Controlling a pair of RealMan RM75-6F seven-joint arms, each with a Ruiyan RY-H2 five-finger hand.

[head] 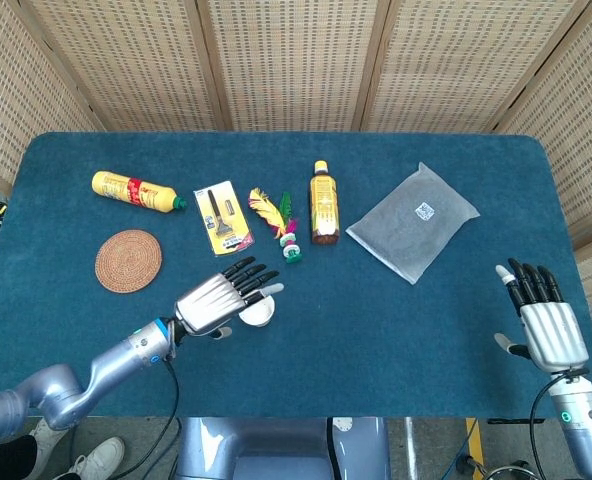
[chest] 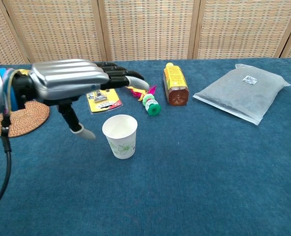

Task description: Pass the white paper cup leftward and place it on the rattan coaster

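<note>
The white paper cup [chest: 120, 136] stands upright near the table's front middle, half hidden under my left hand in the head view [head: 260, 316]. My left hand [head: 219, 300] [chest: 72, 82] hovers flat over and just left of the cup, fingers stretched out, holding nothing. The round rattan coaster [head: 128, 260] [chest: 23, 118] lies bare at the left. My right hand [head: 542, 324] hovers over the table's right front corner with fingers spread and nothing in it; the chest view does not show it.
Along the back lie a yellow bottle [head: 136, 190], a carded tool pack [head: 222, 217], a feathered shuttlecock [head: 277, 222], an amber bottle [head: 323, 202] and a grey bag [head: 413, 221]. Blue cloth [head: 396, 330] covers the table; wicker screens stand behind.
</note>
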